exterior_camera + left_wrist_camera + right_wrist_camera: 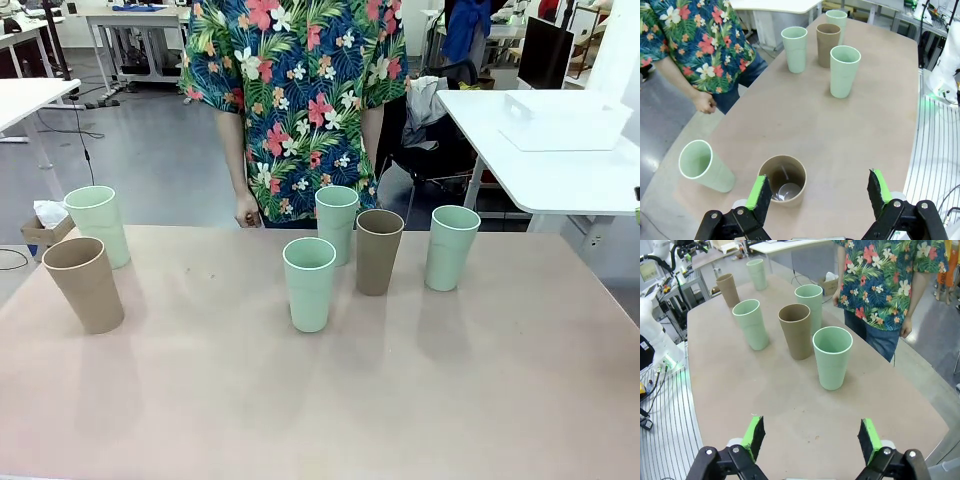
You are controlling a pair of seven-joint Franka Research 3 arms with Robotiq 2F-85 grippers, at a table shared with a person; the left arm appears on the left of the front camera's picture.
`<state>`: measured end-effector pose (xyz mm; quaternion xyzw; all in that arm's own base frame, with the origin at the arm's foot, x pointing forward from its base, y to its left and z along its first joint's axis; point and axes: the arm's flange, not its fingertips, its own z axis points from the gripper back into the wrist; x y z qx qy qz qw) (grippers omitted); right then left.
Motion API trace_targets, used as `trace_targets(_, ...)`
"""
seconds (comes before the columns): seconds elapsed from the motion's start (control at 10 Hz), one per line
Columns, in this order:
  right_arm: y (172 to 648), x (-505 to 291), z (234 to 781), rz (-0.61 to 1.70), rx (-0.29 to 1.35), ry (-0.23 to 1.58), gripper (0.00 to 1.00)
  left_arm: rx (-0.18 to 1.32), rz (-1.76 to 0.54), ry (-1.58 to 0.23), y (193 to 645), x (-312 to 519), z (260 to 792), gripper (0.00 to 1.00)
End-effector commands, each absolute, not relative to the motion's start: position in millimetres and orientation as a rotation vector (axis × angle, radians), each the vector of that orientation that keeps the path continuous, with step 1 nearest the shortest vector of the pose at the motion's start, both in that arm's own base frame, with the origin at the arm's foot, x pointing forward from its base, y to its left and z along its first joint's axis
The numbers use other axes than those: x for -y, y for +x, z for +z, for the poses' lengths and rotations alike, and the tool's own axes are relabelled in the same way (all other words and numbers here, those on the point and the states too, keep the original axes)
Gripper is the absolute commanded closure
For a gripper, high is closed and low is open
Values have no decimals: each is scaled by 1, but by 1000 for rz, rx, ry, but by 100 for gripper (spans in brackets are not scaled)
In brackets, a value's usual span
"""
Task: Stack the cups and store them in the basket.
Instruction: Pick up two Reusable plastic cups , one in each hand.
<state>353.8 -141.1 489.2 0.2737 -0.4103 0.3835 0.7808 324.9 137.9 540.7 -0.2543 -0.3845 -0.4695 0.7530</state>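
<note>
Front camera looks across the table (450,400); wrist cameras overlook it from opposite ends.

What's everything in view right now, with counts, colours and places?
mint cups: four, pale green, upright on the table; one far left, three in the middle cluster
brown cups: two, tan, upright; one near left, one inside the cluster
basket: one, white, on the side table at back right
table: one, pinkish beige
side table: one, white
cardboard box: one, brown, on the floor beyond the left corner
person: one, floral shirt, standing at the far edge; a hand hangs by the edge
left gripper: open, empty, by the left brown cup
right gripper: open, empty, facing the cluster
</note>
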Motion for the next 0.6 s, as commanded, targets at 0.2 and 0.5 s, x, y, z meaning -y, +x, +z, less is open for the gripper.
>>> trace_targets(0.2,357,142,490,844,926,596,0,864,-1038,-563,325,-138,542,0)
trace_targets(0.5,357,142,490,844,926,596,0,864,-1038,-563,325,-138,542,0)
